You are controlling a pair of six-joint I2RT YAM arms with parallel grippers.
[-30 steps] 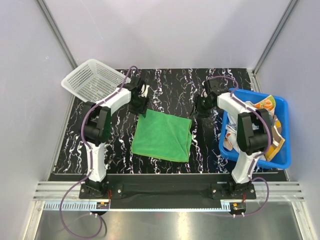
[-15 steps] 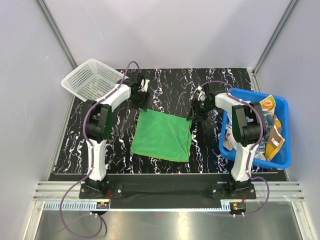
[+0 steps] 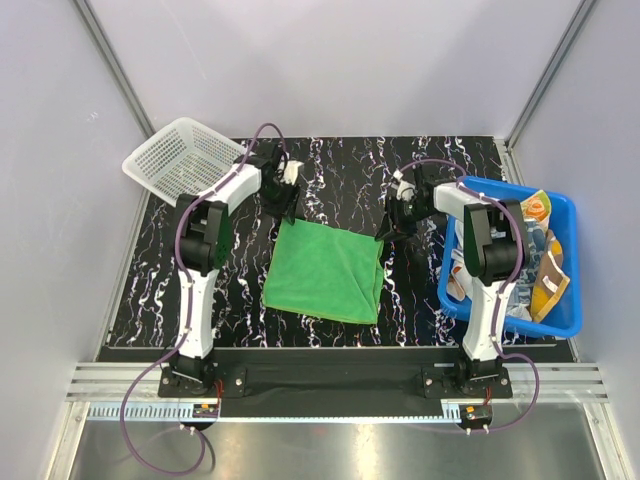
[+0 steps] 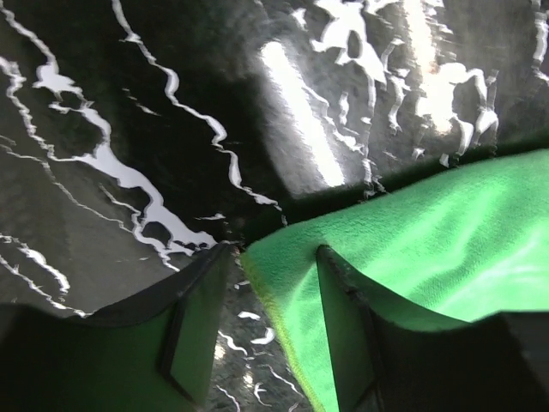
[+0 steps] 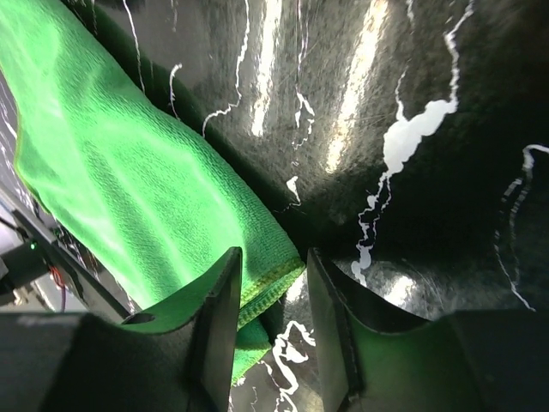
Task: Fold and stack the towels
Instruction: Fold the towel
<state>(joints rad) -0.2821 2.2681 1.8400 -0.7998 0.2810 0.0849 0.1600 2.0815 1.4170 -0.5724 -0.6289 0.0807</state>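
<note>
A plain green towel (image 3: pixel 325 270) lies folded flat on the black marbled table (image 3: pixel 330 170). My left gripper (image 3: pixel 288 210) is at its far left corner, open, with the corner of the green towel (image 4: pixel 429 232) lying between the fingers (image 4: pixel 199 318) in the left wrist view. My right gripper (image 3: pixel 388 228) is at the far right corner, open, and the hemmed corner of the green towel (image 5: pixel 129 172) sits between its fingers (image 5: pixel 330 326). More towels, one orange with prints (image 3: pixel 535 210), lie bunched in the blue tub.
A blue plastic tub (image 3: pixel 505 318) stands at the right edge of the table. A white mesh basket (image 3: pixel 185 160) stands tilted at the far left corner. Grey walls close in the table on three sides.
Both grippers have moved down onto the towel's two far corners, the left one toward the far edge, the right one leftward. The towel has not moved.
</note>
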